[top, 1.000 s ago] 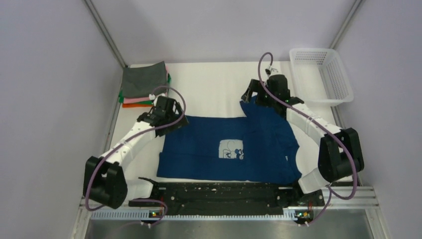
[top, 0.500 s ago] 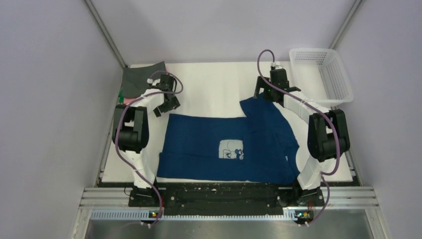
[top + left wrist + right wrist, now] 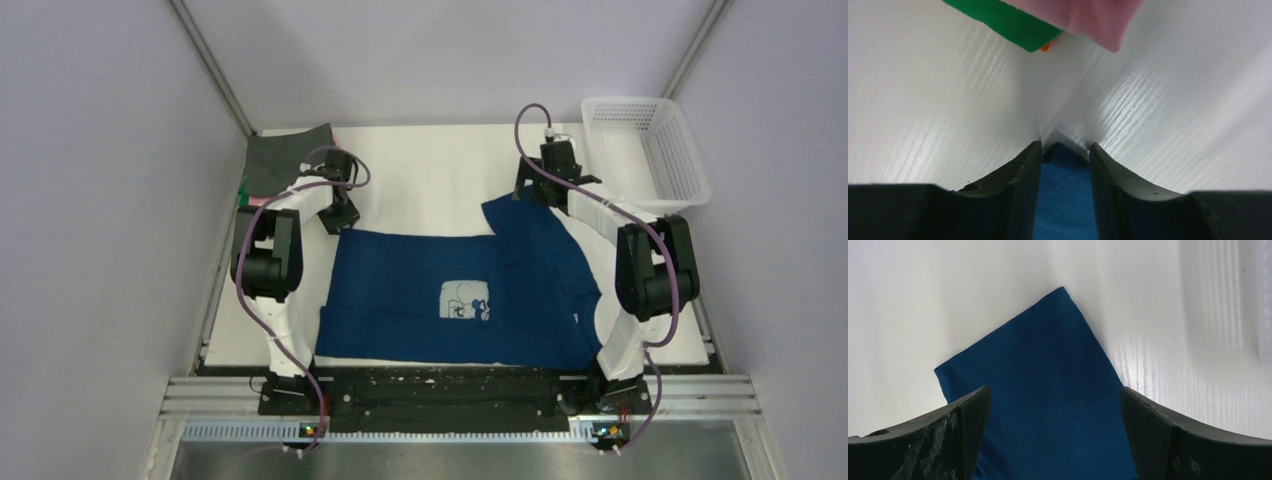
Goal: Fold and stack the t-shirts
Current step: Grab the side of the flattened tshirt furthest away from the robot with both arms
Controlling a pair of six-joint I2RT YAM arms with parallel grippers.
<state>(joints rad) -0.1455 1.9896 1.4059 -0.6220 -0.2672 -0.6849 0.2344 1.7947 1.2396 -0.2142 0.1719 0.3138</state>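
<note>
A large navy t-shirt (image 3: 420, 280) with a white chest print lies spread on the white table, one sleeve pointing to the far right. My left gripper (image 3: 340, 215) is down at its far left corner. In the left wrist view the jaws (image 3: 1064, 145) stand narrowed but apart, with the navy corner (image 3: 1063, 200) between them. My right gripper (image 3: 522, 188) hovers wide open over the sleeve end (image 3: 1038, 360), its fingers astride the cloth (image 3: 1054, 388). A folded stack sits far left, grey tee (image 3: 285, 160) on top; pink (image 3: 1073, 15), green (image 3: 1008, 22) and orange (image 3: 1046, 47) edges show.
A white mesh basket (image 3: 672, 160) stands at the far right corner. Walls close in on the left, right and back. The arms' black base rail (image 3: 440, 385) runs along the near edge.
The left arm has moved slightly back, bringing its gripper down onto the shirt's far left corner, jaws narrowing. The right gripper has shifted slightly farther back over the sleeve, still wide open.
</note>
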